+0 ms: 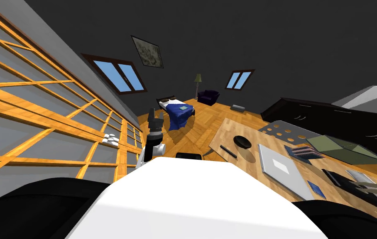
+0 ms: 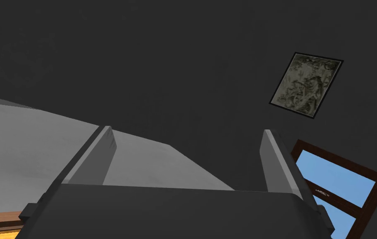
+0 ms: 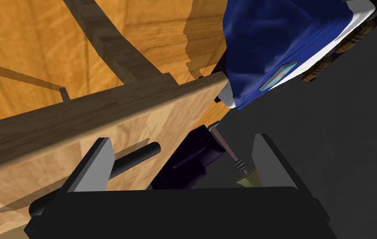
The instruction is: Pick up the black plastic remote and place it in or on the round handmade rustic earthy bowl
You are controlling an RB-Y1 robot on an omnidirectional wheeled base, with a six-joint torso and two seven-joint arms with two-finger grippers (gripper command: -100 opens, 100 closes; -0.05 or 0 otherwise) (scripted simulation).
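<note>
Remote (image 3: 135,159) lies on the table (image 3: 171,108) just beyond the spread right hand (image 3: 182,141).

Pale wood grain on the counter (image 1: 227,130), matt, darker along the edge; remote (image 1: 228,151) plain black, smooth, no shine, can't really call the material; bowl (image 1: 242,142) same deal, dark and matt; floor (image 1: 200,124) warm orange wood planks with a slight sheen; blue blanket (image 1: 178,114) clearly cloth, soft folds; shelf frame (image 1: 122,162) orange wood too
</note>
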